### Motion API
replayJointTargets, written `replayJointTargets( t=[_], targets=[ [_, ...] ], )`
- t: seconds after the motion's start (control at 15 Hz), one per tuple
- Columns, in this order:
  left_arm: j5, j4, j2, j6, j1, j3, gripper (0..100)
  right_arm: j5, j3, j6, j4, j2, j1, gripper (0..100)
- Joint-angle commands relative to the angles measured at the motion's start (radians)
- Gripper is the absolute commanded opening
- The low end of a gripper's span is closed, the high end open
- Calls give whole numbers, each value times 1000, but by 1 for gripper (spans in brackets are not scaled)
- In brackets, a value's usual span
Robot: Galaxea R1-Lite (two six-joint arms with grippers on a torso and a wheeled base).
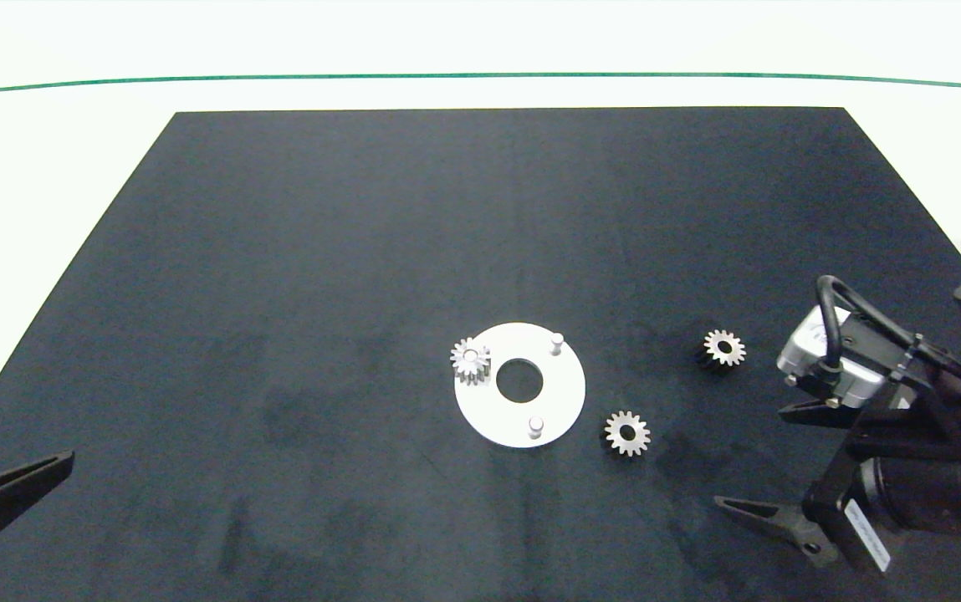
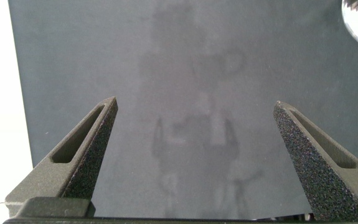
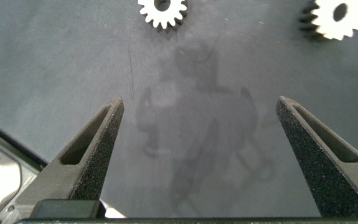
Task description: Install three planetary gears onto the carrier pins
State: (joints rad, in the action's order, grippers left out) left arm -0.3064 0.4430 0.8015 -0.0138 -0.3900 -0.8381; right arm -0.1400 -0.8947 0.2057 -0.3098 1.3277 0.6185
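White disc [image 1: 559, 401] at centre of dark worktop [image 1: 363, 251], bearing one seated gear [image 1: 470, 359] on left pin; far-right pin [image 1: 557, 342] and near pin [image 1: 536, 426] bare. Two loose gears flat on worktop right of disc: nearer gear [image 1: 627, 433] just beside rim, farther gear [image 1: 724, 348] well apart. Right tool [image 3: 197, 155] released, at right near both. Left tool [image 2: 194, 155] released, moving at near-left.

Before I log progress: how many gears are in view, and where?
3. One gear sits on a pin at the white disc's left edge. Two lie loose on the black mat: one beside the disc's right side, one farther right. None looks hidden.
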Motion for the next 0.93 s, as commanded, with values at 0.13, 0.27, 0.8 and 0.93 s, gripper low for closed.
replayJointTargets(
  t=[0.13, 0.27, 0.8, 0.93],
  targets=[
    [4, 5, -71, 0, 60, 19, 100, 2, 3, -6, 81, 120, 27, 100],
    [4, 6, -81, 0, 63, 20, 100, -3, 0, -34, 138, 151, 46, 100],
    [6, 10, -133, 0, 89, 57, 100, -44, -7, -35, 248, 268, 84, 100],
    [6, 8, -136, 0, 91, 59, 100, -47, -17, -35, 255, 286, 86, 100]
  ],
)
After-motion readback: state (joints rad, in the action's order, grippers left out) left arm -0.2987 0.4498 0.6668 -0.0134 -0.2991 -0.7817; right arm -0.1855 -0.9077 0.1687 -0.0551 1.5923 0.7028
